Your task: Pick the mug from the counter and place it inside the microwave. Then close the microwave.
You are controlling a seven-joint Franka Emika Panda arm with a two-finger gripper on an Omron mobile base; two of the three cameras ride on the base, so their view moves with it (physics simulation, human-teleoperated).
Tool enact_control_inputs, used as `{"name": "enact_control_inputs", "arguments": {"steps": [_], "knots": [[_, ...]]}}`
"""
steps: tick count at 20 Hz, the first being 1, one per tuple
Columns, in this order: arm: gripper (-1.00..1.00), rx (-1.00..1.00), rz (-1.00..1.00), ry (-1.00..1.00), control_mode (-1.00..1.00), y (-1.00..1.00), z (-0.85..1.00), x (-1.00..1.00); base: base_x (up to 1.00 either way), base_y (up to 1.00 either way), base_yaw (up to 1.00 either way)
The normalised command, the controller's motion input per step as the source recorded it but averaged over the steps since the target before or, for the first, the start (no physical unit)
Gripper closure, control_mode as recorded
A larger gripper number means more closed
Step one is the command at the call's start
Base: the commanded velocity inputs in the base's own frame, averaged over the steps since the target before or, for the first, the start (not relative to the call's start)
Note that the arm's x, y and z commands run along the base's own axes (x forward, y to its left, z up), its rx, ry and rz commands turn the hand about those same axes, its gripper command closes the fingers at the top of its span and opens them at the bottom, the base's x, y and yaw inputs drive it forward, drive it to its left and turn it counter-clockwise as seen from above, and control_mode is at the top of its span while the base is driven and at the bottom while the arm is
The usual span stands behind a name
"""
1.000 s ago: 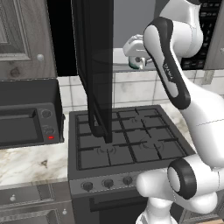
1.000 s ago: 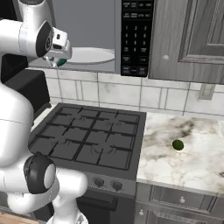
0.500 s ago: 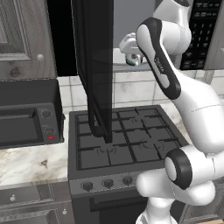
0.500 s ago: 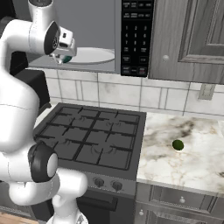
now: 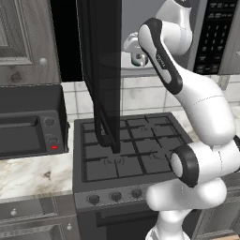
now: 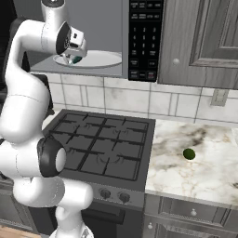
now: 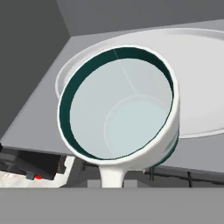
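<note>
Grey cabinets framed the open microwave (image 6: 93,46), its dark door (image 5: 105,70) swung out over the black stove (image 6: 100,144). Clenched on the mug (image 7: 120,109), the gripper (image 6: 74,55) held it at the front edge of the white plate (image 6: 100,59). Marble counter (image 6: 204,162) carried a small green ball (image 6: 188,154).

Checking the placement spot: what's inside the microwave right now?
Inside the microwave lies a white round plate. The mug, held by the pincer, hangs at the plate's front edge. The mug covers part of the plate; the mug itself looks empty.
</note>
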Motion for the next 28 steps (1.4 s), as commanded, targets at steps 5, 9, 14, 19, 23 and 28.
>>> {"name": "enact_control_inputs", "arguments": {"steps": [5, 9, 14, 19, 23, 28], "knots": [[1.0, 0.0, -0.02, 0.01, -1.0, 0.0, 0.0, 0.42, 0.0, 0.0, 0.0], [1.0, 0.0, 0.0, 0.01, -1.0, 0.0, -0.03, 0.39, 0.0, 0.0, 0.0], [1.0, 0.0, 0.0, 0.02, -1.0, 0.0, -0.03, 0.3, 0.0, 0.0, 0.0], [1.0, 0.0, 0.0, 0.04, -1.0, 0.02, -0.1, 0.21, 0.0, 0.0, 0.0], [1.0, 0.0, 0.0, 0.01, -1.0, 0.02, -0.19, 0.29, 0.0, 0.0, 0.0], [1.0, 0.0, 0.0, 0.0, -1.0, 0.03, -0.19, 0.24, 0.0, 0.0, 0.0]]}}
